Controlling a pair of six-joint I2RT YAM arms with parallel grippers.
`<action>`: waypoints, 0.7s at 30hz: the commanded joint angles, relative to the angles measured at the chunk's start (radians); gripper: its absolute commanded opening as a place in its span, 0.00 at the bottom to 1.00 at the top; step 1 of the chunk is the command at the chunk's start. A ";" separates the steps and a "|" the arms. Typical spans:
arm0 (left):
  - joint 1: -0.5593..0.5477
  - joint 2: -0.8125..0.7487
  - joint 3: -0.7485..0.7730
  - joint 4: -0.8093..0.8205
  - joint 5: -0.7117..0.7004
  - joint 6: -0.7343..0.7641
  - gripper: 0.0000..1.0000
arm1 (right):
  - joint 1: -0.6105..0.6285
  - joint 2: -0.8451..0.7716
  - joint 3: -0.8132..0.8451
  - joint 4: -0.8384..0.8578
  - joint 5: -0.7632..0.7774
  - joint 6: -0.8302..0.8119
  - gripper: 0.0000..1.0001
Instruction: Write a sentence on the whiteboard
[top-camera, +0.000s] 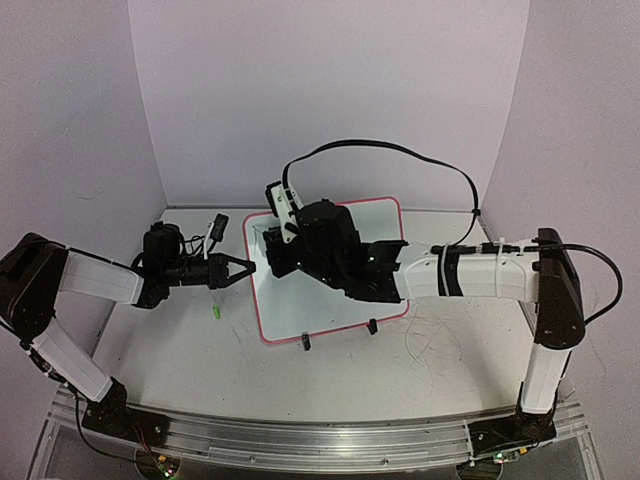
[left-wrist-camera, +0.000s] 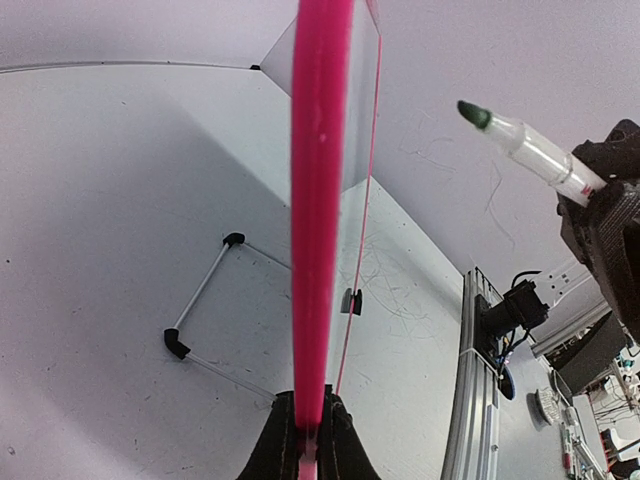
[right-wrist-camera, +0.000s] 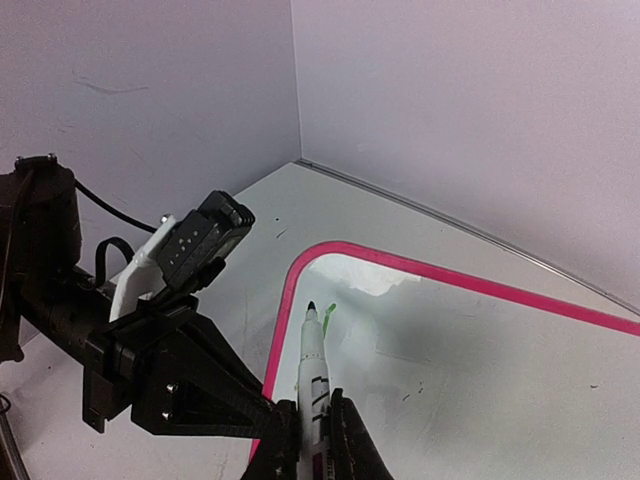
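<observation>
The left gripper (left-wrist-camera: 308, 425) pinches the whiteboard (top-camera: 300, 305) by its pink rim; the right gripper (right-wrist-camera: 312, 430) clamps 1 green marker (right-wrist-camera: 313, 350), tip near the board's far-left corner.

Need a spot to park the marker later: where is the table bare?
Widest bare patch: the table strip from the whiteboard to the arm bases. Right of the board is bare too, though the right forearm hangs over it. Crowded: the board's left edge, with the left gripper clamping the rim, the right gripper holding the marker above, a small green piece beside.
</observation>
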 joint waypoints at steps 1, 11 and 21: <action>0.004 -0.030 0.008 0.004 -0.039 0.015 0.00 | -0.003 0.019 0.049 0.013 0.035 -0.007 0.00; 0.004 -0.036 0.005 0.001 -0.038 0.020 0.00 | -0.009 0.049 0.071 0.000 0.047 0.005 0.00; 0.004 -0.044 0.005 -0.002 -0.038 0.022 0.00 | -0.016 0.067 0.086 -0.012 0.047 0.017 0.00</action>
